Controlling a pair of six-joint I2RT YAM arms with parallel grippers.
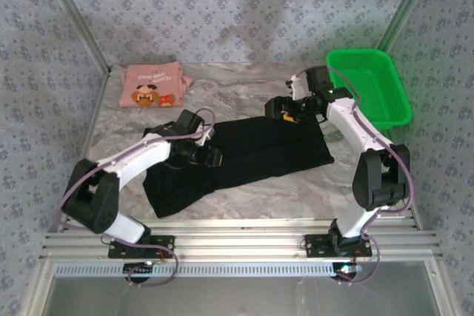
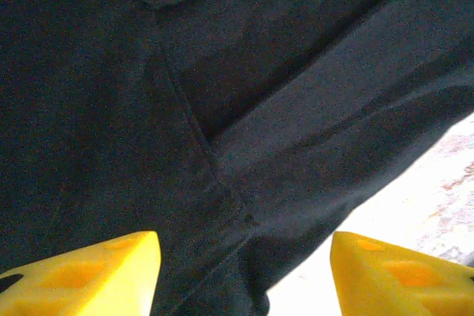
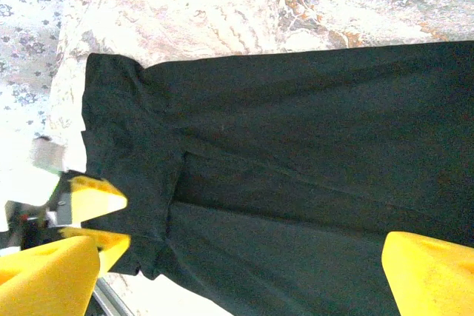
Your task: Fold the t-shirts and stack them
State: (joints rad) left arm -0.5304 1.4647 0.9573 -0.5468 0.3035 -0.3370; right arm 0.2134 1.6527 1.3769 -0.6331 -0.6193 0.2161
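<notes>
Black shirt [image 1: 259,153] lies mid-table, spread flat as a long slanted band from near left to far right, matte soft knit with shallow creases and one straight fold ridge along its length. The left wrist view shows a stitched seam and overlapped layers up close, with the cloth edge against pale table at lower right. Pink shirt [image 1: 150,85] sits at the far left corner, well apart from the black one. It is folded into a small, slightly rumpled rectangle, salmon cloth with the orange-brown cartoon face print facing up. Table [image 1: 296,190] has a wrinkly marbled grey-beige cover with a slight sheen, and a ribbed metal rail runs along the near edge. Green basket [image 1: 385,109] is at far right: glossy rectangular plastic with mesh walls, sitting beside the right arm. Left gripper [image 2: 244,271] is low over the left part of the black shirt, released. Its blocky yellow wedge fingertips [image 2: 96,271] stand apart, with flat cloth showing in the gap and nothing pinched. Right gripper [image 3: 238,275] hangs above the far right edge of the black shirt, jaws spread wide and holding nothing. Its yellow fingers [image 3: 429,271] frame the shirt below. In the right wrist view the shirt's bunched, ruffled left end lies next to the left gripper's yellow tips, and a corner of the pink shirt's print shows at the top left. Walls around the table are pale blue-grey with a small repeating floral pattern.
</notes>
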